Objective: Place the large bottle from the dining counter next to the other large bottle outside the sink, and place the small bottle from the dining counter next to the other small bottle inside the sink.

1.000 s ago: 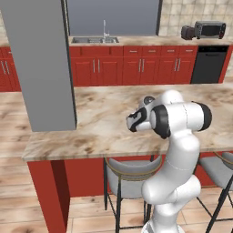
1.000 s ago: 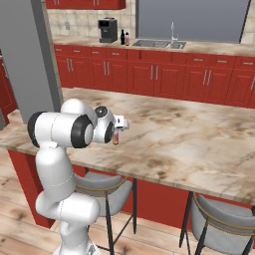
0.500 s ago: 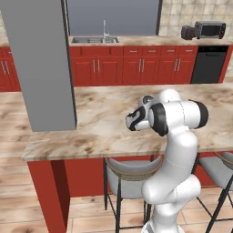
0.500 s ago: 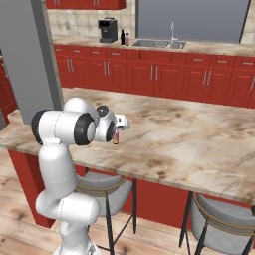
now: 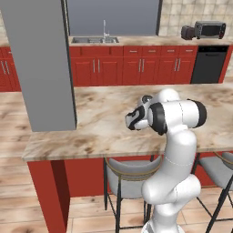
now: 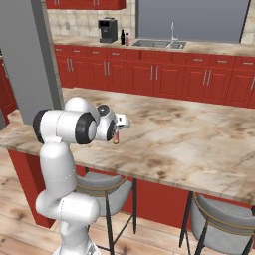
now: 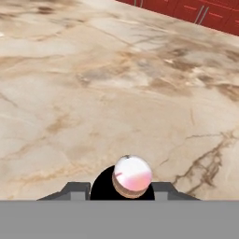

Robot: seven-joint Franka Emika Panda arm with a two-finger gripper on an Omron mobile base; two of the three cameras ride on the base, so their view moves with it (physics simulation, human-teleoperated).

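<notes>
The white arm's end effector [image 6: 117, 130] was closed around a small pink bottle with a pale rounded cap [image 6: 115, 136], which stood upright at the near side of the tan marbled bench [image 6: 189, 134]. In the hand view the cap [image 7: 132, 175] sat between the two dark fingertips [image 7: 74, 190] (seen from above). A steel sink [image 6: 159, 44] lay well apart on the far red-cabinet counter, with two bottles [image 6: 124, 37] beside a black coffee machine [image 6: 107, 30].

No writing can be read anywhere here. The appliances on the far counter are too small and blurred to show any brand or label.
</notes>
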